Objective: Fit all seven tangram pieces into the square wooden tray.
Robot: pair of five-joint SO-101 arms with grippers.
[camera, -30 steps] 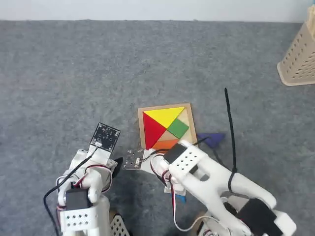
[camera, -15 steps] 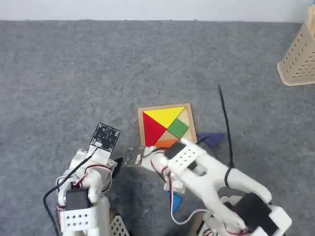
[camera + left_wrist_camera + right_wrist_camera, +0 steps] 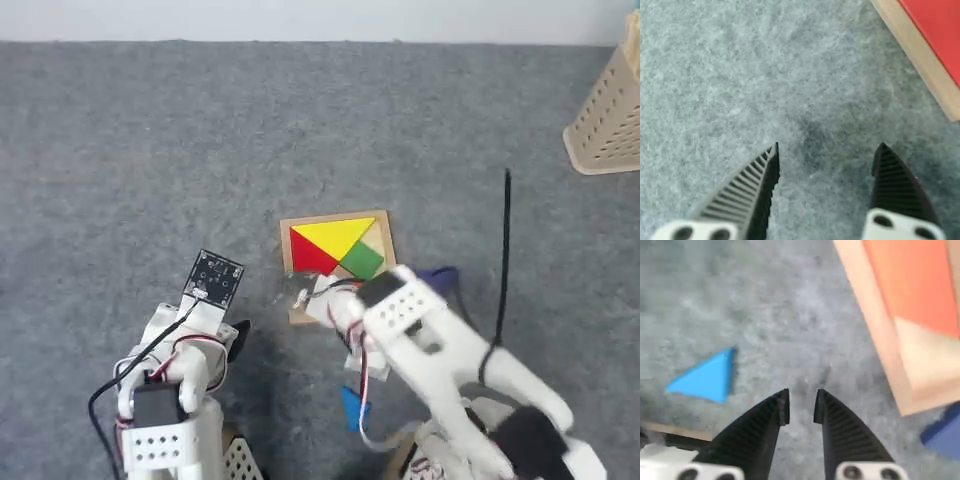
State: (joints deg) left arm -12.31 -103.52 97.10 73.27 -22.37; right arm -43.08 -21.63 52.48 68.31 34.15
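Up close, the left gripper (image 3: 827, 150) gapes wide and empty over the grey carpet (image 3: 150, 150), with the tray (image 3: 920, 55) and its red piece (image 3: 940, 30) just to its right. The right gripper (image 3: 801, 397), barely parted and empty, hangs between a light blue triangle (image 3: 705, 376) and the tray's near edge. There we see an orange piece (image 3: 912, 280), which the arm covers from above. A beige perforated basket (image 3: 610, 110) stands far right. Since a second ago the right arm has swung rightward, uncovering the triangle.

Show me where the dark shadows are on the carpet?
High view: a soft shadow darkens the grey carpet beside the white left arm. Left wrist view: a dim patch sits on the carpet ahead of the open black jaws.
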